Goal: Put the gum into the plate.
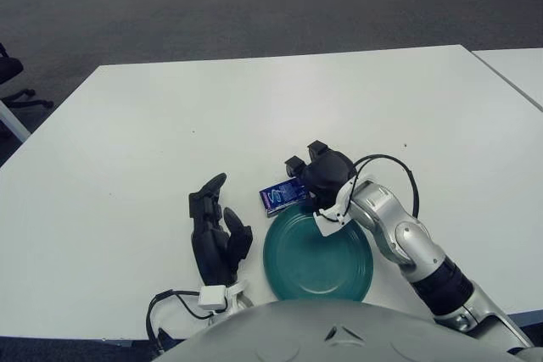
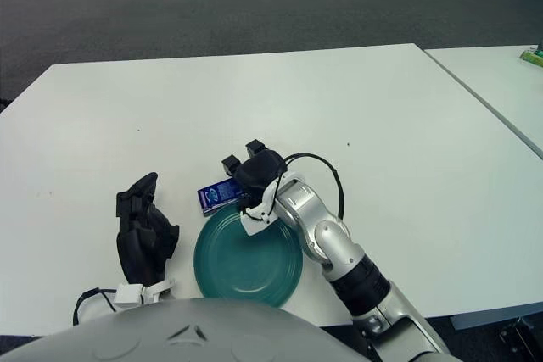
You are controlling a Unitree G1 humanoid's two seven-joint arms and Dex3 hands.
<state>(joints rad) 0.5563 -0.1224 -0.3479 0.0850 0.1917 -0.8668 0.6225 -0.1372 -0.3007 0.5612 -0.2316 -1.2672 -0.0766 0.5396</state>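
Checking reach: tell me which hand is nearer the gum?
Right. The right hand sits against the gum, on its right; the left hand lies apart, lower left.

blue gum pack (image 1: 283,197) with pale printing, wording too small to read
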